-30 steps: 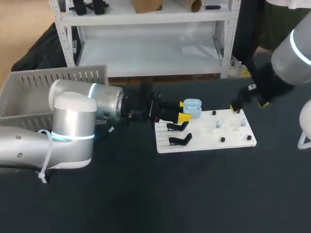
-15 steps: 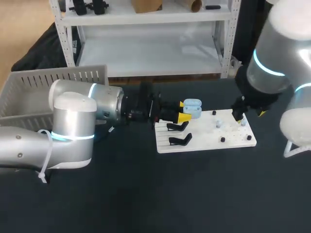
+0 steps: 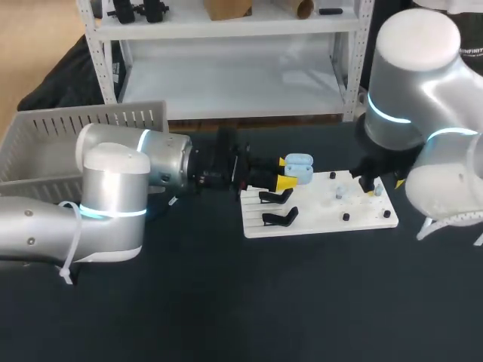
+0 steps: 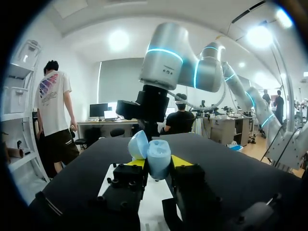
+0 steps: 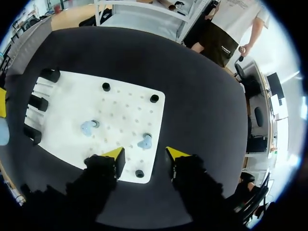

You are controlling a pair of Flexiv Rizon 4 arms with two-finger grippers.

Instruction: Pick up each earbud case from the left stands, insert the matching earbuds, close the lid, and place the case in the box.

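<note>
My left gripper is shut on a light-blue earbud case held just above the back left corner of the white board. In the left wrist view the case sits between the yellow tips with its lid swung open. My right gripper hangs over the board's right part. In the right wrist view it stands open, with one blue earbud just ahead, between the tips and untouched. A second earbud lies further along the board.
Three black stands occupy the board's left side, and black pegs dot its right part. A grey slatted box sits at the table's back left, behind my left arm.
My right arm has swung in from the right edge and come down over the board's right part, its fingers narrowing. The left arm and the case have not moved.
</note>
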